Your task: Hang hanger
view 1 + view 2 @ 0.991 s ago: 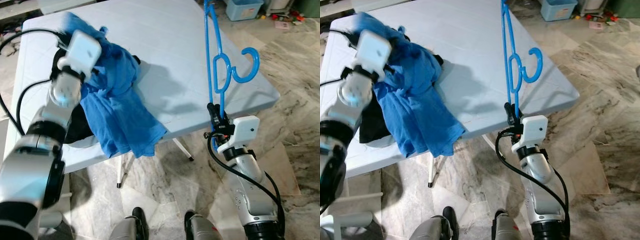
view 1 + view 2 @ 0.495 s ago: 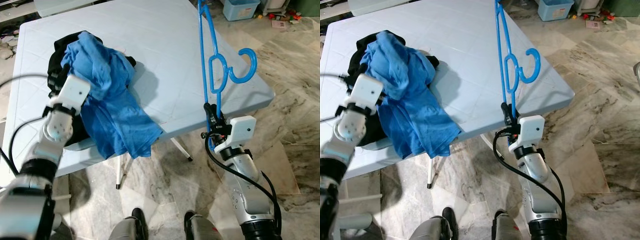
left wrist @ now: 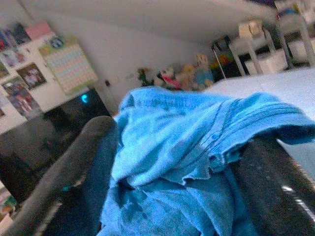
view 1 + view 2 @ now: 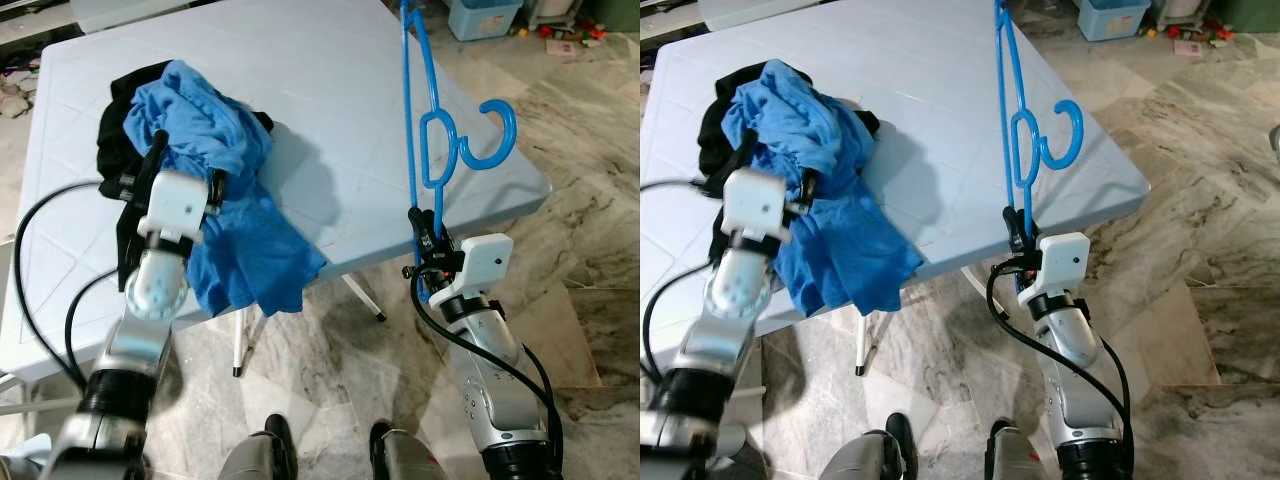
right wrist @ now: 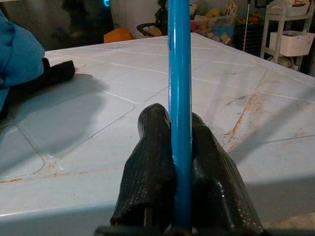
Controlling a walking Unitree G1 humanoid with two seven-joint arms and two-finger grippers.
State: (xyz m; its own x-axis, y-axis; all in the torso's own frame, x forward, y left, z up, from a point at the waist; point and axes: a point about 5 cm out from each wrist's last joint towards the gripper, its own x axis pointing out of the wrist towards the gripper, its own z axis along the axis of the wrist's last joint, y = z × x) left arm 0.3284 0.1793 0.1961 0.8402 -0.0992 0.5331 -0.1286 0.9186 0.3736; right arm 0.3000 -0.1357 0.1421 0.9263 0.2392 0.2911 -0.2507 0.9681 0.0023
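Note:
A blue plastic hanger (image 4: 421, 150) stands upright over the table's near right corner, hook to the right. My right gripper (image 4: 429, 226) is shut on its lower bar; in the right wrist view the bar (image 5: 179, 59) runs between the closed fingertips (image 5: 152, 147). A crumpled blue shirt (image 4: 235, 210) lies on the pale blue table (image 4: 330, 80), drooping over the near edge, on top of a black garment (image 4: 125, 95). My left gripper (image 4: 185, 165) is open at the shirt, and blue cloth (image 3: 187, 142) bunches between its spread fingers (image 3: 74, 162).
The table's white folding legs (image 4: 240, 345) stand on a marble floor (image 4: 590, 230). A blue storage bin (image 4: 486, 16) and scattered toys sit on the floor beyond the table's far right corner. My feet (image 4: 275, 440) are near the front edge.
My left arm has swung down from above the shirt to its near side, and the gripper now faces into the cloth. The right gripper and hanger have held still.

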